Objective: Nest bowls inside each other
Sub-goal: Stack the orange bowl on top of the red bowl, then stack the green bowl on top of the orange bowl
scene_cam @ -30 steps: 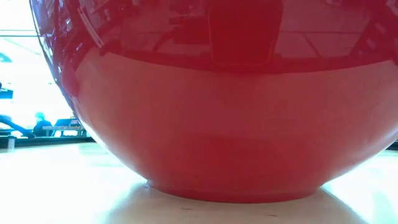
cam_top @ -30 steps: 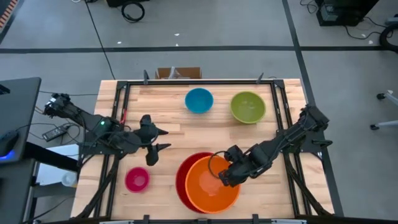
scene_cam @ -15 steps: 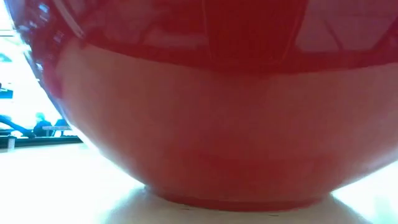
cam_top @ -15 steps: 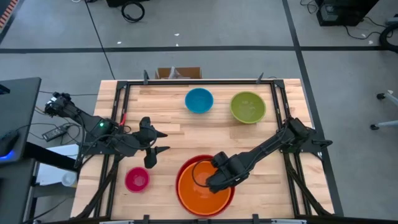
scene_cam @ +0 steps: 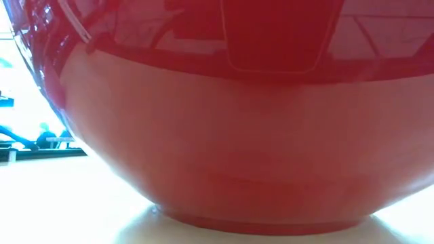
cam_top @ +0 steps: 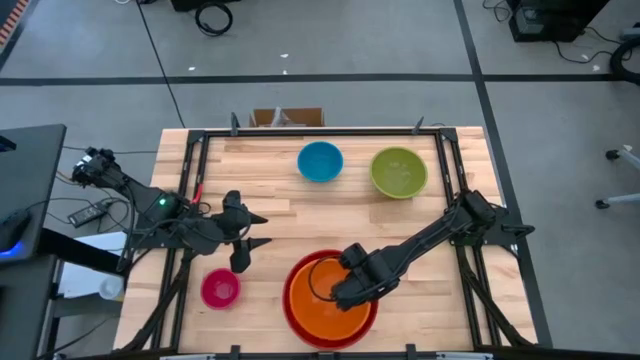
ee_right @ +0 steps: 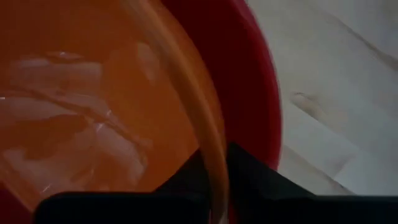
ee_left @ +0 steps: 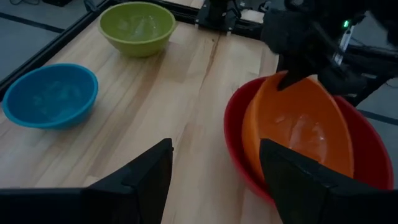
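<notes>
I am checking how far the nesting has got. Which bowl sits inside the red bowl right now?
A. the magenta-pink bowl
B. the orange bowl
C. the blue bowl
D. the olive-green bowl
B: the orange bowl lies inside the red bowl, with the right gripper at its rim, while the blue bowl, olive-green bowl and magenta-pink bowl each stand alone on the table.

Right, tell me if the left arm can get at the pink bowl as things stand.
Probably yes. The left gripper hangs open high above the table, off to one side of the pink bowl, which sits alone on bare wood; nothing lies between them.
</notes>
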